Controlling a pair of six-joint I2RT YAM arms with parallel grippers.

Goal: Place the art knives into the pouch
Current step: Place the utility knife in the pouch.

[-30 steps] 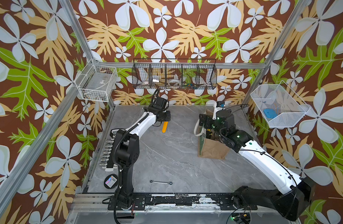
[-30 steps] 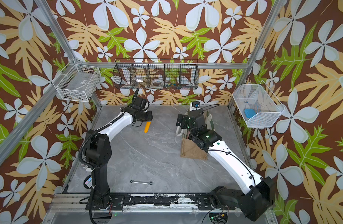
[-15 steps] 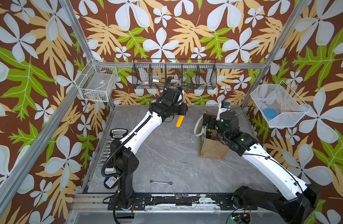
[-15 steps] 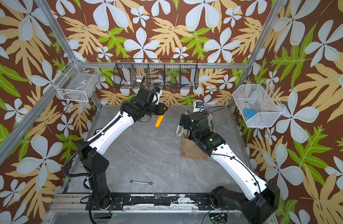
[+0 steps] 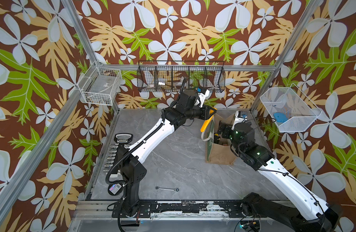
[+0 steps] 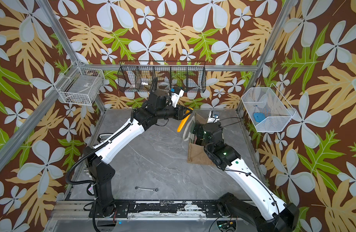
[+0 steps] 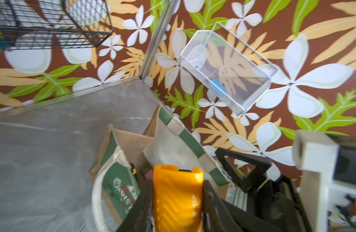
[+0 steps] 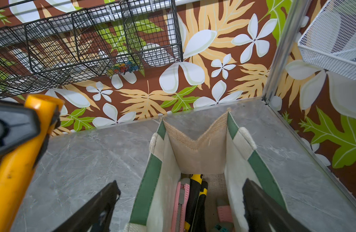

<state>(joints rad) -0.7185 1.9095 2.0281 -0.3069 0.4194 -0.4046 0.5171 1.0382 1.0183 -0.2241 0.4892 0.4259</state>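
Above grey table (image 5: 173, 160), left tool (image 5: 210, 113) grips art knife (image 5: 205, 124) (orange) near pouch (image 5: 219, 154); right tool (image 8: 180, 181) spread wide.

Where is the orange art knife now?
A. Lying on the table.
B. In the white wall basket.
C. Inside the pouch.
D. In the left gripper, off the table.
D: the left gripper grips the art knife in the air beside the pouch, not yet inside.

Art knife (image 5: 206, 123) left of pouch (image 5: 219, 155); wrench (image 5: 167, 188) well in front.
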